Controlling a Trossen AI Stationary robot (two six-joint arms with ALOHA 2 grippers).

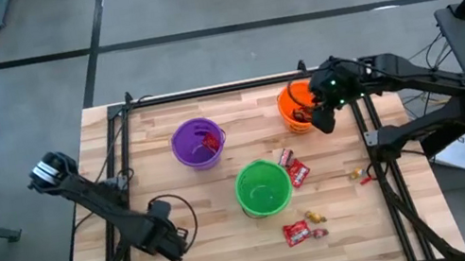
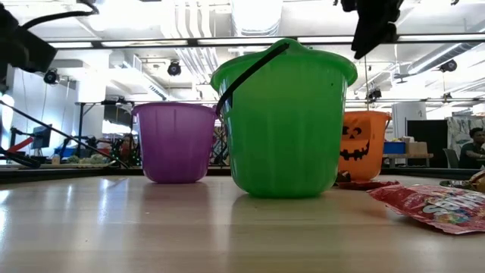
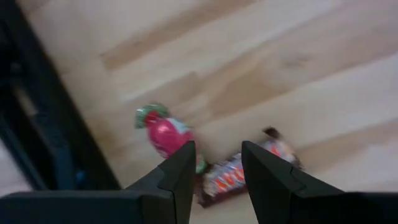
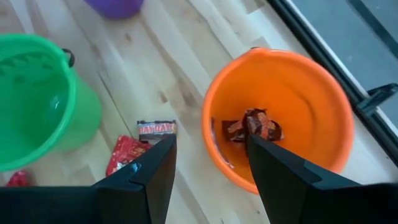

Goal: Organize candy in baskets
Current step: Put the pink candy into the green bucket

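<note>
The purple basket (image 1: 196, 143), green basket (image 1: 263, 187) and orange basket (image 1: 297, 103) stand upright on the wooden table. My right gripper (image 1: 320, 120) (image 4: 211, 146) hovers open above the orange basket (image 4: 280, 112), which holds dark brown candy (image 4: 252, 127). Red packets (image 1: 294, 169) (image 1: 296, 231) and small yellow pieces (image 1: 313, 217) lie flat right of the green basket. My left gripper (image 1: 171, 242) (image 3: 217, 149) is open near the table's near left side. Its fingers point down over a pink wrapped sweet (image 3: 165, 134) and a small bar (image 3: 230, 177) lying on the wood.
A PayDay bar (image 4: 155, 129) and a red packet (image 4: 124, 152) lie between the green basket (image 4: 37, 93) and the orange one. Another small piece (image 1: 355, 174) sits near the right black frame rail (image 1: 385, 180). Bare wood shows along the near edge.
</note>
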